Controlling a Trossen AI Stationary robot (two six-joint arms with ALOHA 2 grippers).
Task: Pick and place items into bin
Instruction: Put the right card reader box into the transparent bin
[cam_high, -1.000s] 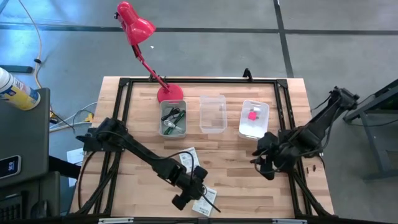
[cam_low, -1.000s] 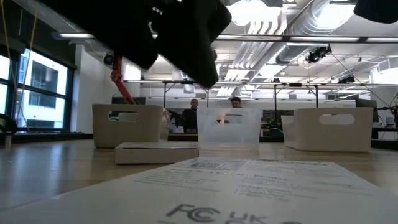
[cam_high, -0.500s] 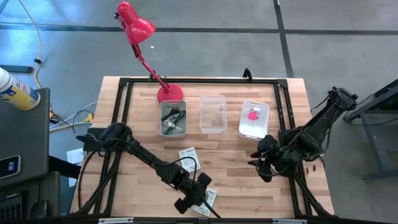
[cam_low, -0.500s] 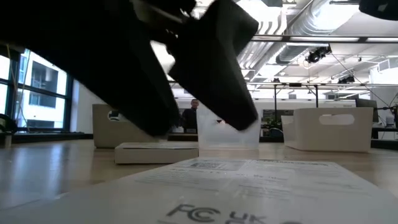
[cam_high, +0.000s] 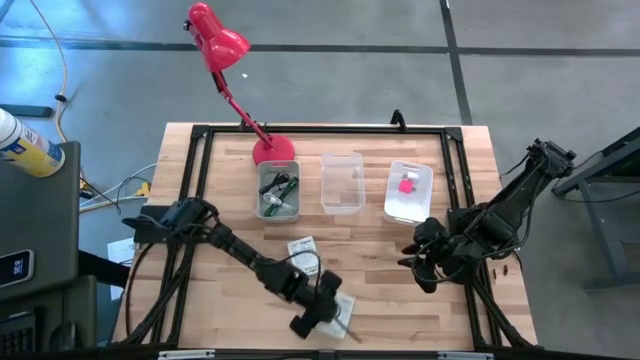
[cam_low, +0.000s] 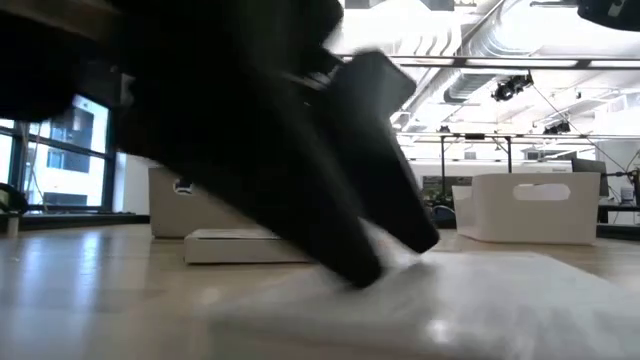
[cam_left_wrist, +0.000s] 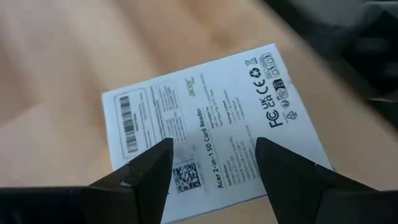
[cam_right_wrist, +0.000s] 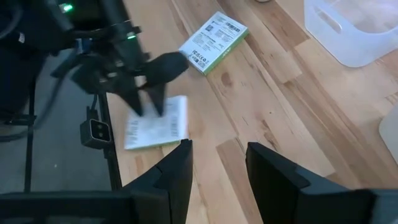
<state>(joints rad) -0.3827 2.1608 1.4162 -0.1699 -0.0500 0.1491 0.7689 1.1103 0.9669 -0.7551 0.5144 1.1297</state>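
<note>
A white printed card (cam_left_wrist: 211, 118) lies flat near the table's near edge (cam_high: 343, 303). My left gripper (cam_left_wrist: 211, 146) slants down over it, open, one fingertip on each side of the printed text. The right wrist view shows it (cam_right_wrist: 149, 106) low at the card (cam_right_wrist: 158, 127). A second card (cam_high: 303, 248) with a green edge (cam_right_wrist: 214, 34) lies farther back. The left bin (cam_high: 278, 190) holds a green pen and dark pieces, and the right bin (cam_high: 408, 190) holds a pink cube (cam_high: 406, 185). My right gripper (cam_right_wrist: 217, 158) waits open above the table's right side (cam_high: 420, 262). My left gripper comes at the white card's printed face (cam_left_wrist: 205, 134) slanting down from the far left, fingers spread over it. In the low view its dark fingers (cam_low: 395, 235) reach down to the card's level, but whether they touch the card I cannot tell.
A clear bin (cam_high: 342, 182) stands between the two other bins. A red desk lamp (cam_high: 230, 70) stands at the far left, its base (cam_high: 273, 151) behind the left bin. A black frame (cam_high: 455, 200) borders the table. Bare wood lies between the cards and my right gripper.
My left gripper has come down toward the white card and a little toward the table's near right, staying open. In the low view its fingers have sunk from well above the card to the card's level.
</note>
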